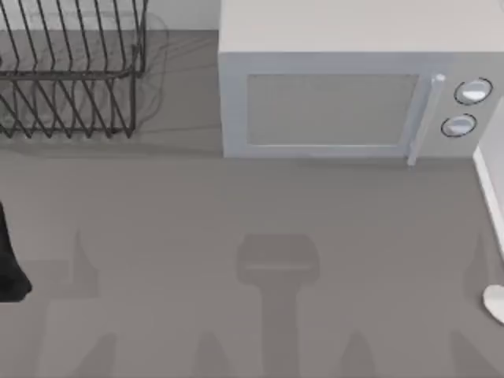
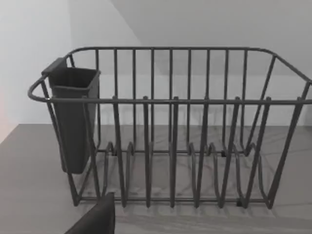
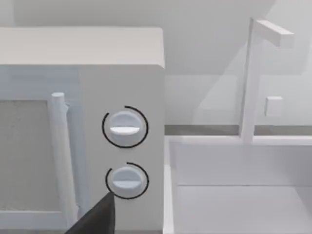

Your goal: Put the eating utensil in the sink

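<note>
The eating utensil (image 1: 496,302) lies on the tabletop (image 1: 236,205) in front of the microwave (image 1: 346,94), near the sink (image 3: 234,195); the jaws' state I cannot tell.

top: overhead, down on table (image 1: 236,205) | left wrist: faces rack (image 2: 170,126) | right wrist: faces microwave (image 3: 122,97) — shared with top

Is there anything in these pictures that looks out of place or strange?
One thing: the eating utensil, a small whitish rounded piece, lies at the right edge of the table, outside the sink. The dish rack and the microwave stand upright, and nothing looks spilled.
</note>
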### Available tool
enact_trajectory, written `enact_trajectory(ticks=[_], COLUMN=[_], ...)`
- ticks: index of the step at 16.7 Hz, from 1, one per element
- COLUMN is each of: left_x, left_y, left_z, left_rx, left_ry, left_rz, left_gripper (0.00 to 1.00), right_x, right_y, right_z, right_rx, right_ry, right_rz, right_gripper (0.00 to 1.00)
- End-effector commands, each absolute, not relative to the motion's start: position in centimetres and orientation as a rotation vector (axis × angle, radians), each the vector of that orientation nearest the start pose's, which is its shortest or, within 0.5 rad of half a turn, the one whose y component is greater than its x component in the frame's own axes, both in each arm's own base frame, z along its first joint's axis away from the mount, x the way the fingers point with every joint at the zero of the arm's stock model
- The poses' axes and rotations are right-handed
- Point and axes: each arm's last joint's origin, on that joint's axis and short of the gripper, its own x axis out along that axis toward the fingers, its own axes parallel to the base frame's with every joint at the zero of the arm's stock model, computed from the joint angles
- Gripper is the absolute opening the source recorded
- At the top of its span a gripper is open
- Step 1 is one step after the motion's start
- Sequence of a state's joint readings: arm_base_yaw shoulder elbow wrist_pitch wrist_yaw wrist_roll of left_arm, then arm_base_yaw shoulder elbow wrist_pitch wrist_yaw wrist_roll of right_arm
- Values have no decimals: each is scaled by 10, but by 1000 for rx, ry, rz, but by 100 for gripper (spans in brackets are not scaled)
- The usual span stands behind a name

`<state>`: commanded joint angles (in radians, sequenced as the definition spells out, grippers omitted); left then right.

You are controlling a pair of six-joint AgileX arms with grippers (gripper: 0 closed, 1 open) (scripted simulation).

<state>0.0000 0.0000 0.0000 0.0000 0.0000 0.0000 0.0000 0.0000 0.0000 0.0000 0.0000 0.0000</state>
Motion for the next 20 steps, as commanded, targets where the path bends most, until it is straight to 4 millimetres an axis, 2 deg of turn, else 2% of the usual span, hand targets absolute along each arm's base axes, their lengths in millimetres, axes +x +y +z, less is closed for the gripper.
enact_trajectory(ticks=[4,7,12,16,20], left_x=[106,106,106,106,106], left_y=[-1,-1,-1,-1,-1], left_z=[160,160,160,160,160], left_rx=[0,0,0,0,0], left_ry=[0,0,0,0,0], left_rz=[0,0,0,0,0], left_gripper=[100,100,100,100,100], right_x=[106,109,131,156,179], right_y=[-2,-4,-11,-19,-28], right_z=[164,175,187,190,192], right_rx=[-34,-155,-436,-597,-677], right_ry=[39,196,699,1095,1350], right_rz=[-8,-16,93,306,546], right_gripper=[100,100,100,100,100])
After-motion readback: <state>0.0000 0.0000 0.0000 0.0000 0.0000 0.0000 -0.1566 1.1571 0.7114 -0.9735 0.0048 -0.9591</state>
